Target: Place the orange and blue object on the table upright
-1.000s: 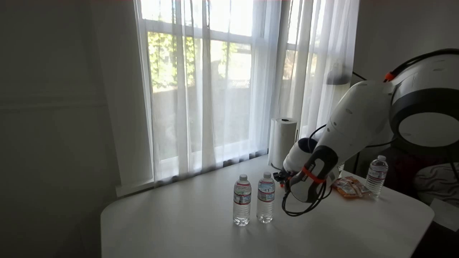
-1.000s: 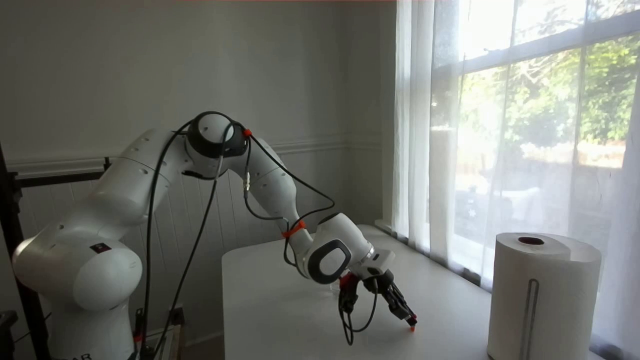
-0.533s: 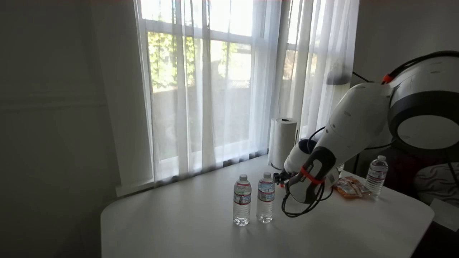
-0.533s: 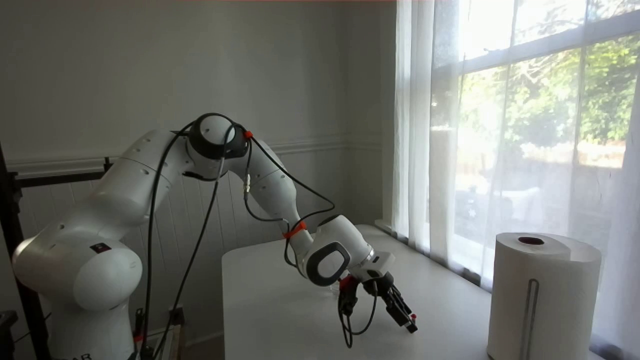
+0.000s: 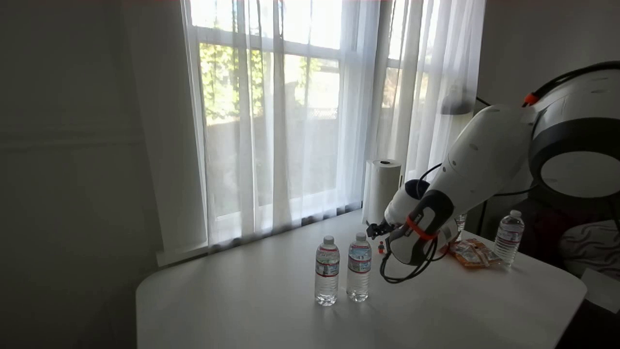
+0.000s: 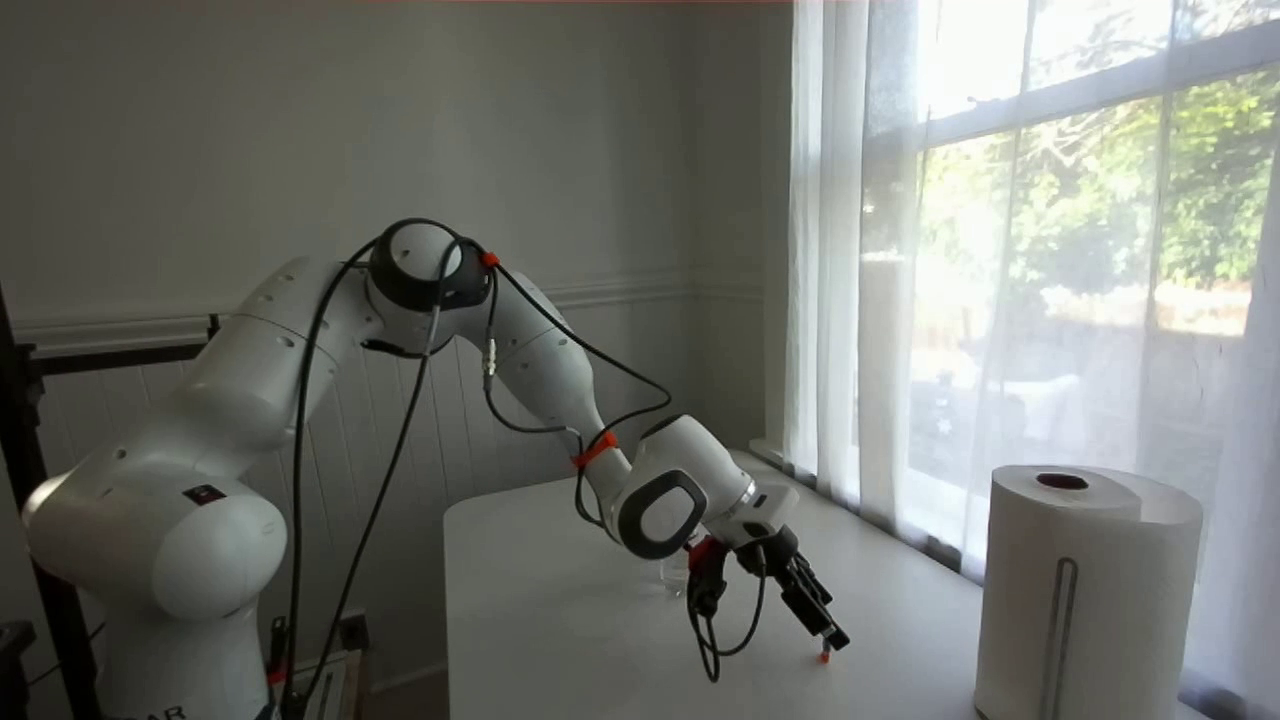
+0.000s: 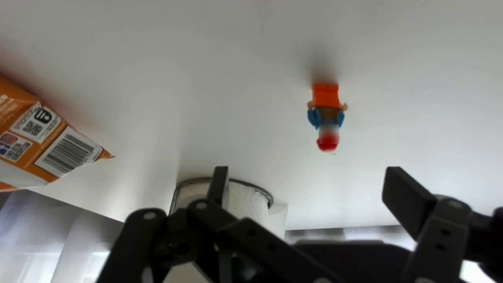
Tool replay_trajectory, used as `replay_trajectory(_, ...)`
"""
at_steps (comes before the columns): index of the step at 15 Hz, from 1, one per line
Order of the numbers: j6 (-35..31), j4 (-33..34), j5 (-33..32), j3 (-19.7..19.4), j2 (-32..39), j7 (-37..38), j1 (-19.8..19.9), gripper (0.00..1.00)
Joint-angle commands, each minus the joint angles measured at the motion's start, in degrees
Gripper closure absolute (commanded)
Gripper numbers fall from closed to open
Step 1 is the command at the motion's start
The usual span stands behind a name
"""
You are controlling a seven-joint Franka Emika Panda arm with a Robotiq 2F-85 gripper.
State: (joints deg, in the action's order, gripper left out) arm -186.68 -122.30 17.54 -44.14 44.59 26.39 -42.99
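Observation:
The orange and blue object is a small toy figure with orange legs, blue arms and a red top. It stands upright on the pale table, touched by nothing else. In an exterior view the figure shows its full height; elsewhere only its lower part shows beneath the fingertips. My gripper is open, its two black fingers wide apart with nothing between them. From outside, the gripper is just above the figure and apart from it.
Two water bottles stand close by the gripper. An orange snack bag and another bottle lie toward the arm's side, with one more partly hidden behind the arm. A paper towel roll stands near the window.
The fingers have spread and let go of the figure. After a slight dip, the gripper has risen, leaving the figure standing on the table.

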Motion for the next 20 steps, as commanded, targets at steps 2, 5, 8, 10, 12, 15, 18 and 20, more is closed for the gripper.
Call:
replay_trajectory(2, 4.84, -0.06, -0.37, -1.07, -5.44, -4.83, -0.04, 0.0)
replay_trajectory(5, 9.74, 1.15, -2.0, -2.74, -6.59, -4.73, -0.65, 0.0)
replay_trajectory(8, 16.01, 2.72, -5.15, -5.77, -6.86, -2.8, -2.17, 0.0)
replay_trajectory(10, 19.57, 3.6, -8.15, -6.83, -7.55, -1.73, -2.37, 0.0)
replay_trajectory(12, 22.47, 4.31, -11.21, -7.25, -8.37, -1.01, -2.19, 0.0)
replay_trajectory(15, 27.28, 5.23, -15.2, -6.93, -10.17, -0.33, -1.52, 0.0)
replay_trajectory(18, 30.52, 5.87, -18.85, -6.18, -11.86, 1.0, -0.73, 0.0)
replay_trajectory(20, 32.5, 6.1, -21.0, -5.65, -13.21, 1.73, -0.33, 0.0)
